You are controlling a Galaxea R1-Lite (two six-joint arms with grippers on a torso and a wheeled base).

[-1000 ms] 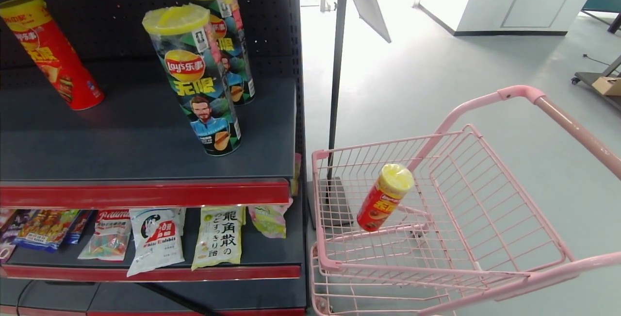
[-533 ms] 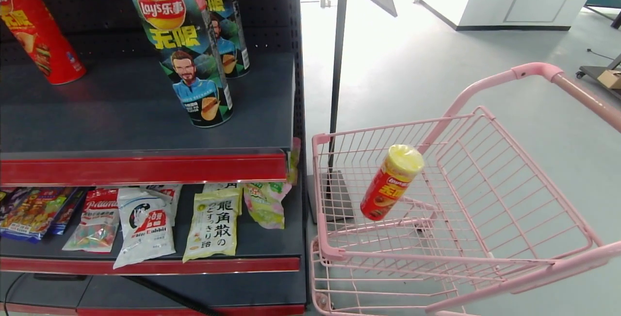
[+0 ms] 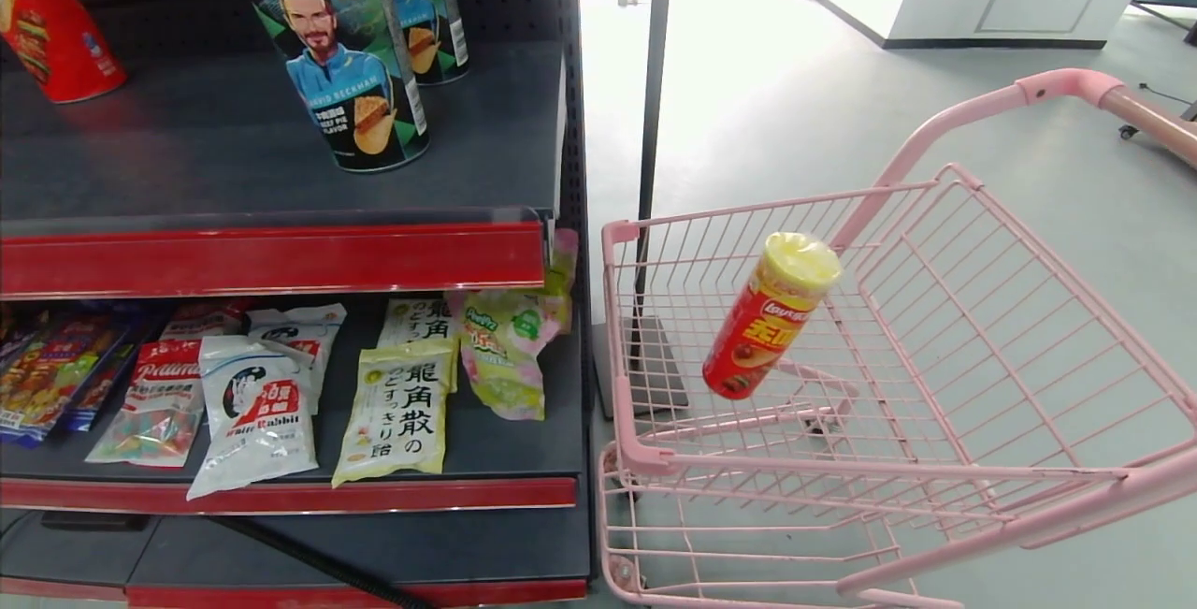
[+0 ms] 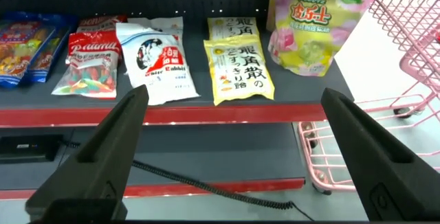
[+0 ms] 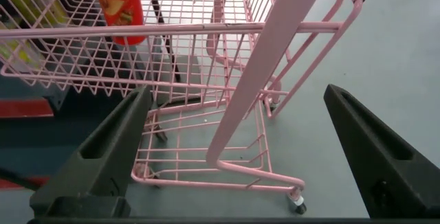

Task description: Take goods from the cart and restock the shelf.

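Note:
A red chip can with a yellow lid (image 3: pixel 771 316) leans tilted inside the pink cart's upper basket (image 3: pixel 944 328), to the right of the shelf. The right wrist view sees the same red can (image 5: pixel 118 7) through the basket wires. My right gripper (image 5: pixel 234 155) is open and empty, low beside the pink cart (image 5: pixel 275 66) and level with its frame. My left gripper (image 4: pixel 234 159) is open and empty, facing the lower shelf (image 4: pixel 206 113) of snack bags. On the upper shelf (image 3: pixel 234 146) stand two dark chip cans (image 3: pixel 351 57) and a red one (image 3: pixel 56 24).
Snack bags lie in a row on the lower shelf: a white bag (image 3: pixel 252 413), a yellow-green bag (image 3: pixel 397 413) and a green bag (image 3: pixel 505 356). A black stand pole (image 3: pixel 648 123) rises between shelf and cart. A black cable (image 4: pixel 206 186) runs under the shelf. Open grey floor lies beyond the cart.
The head camera has moved downward, so the whole picture slid up: the can tops have left the frame and more of the lower shelf shows. Nothing itself has moved.

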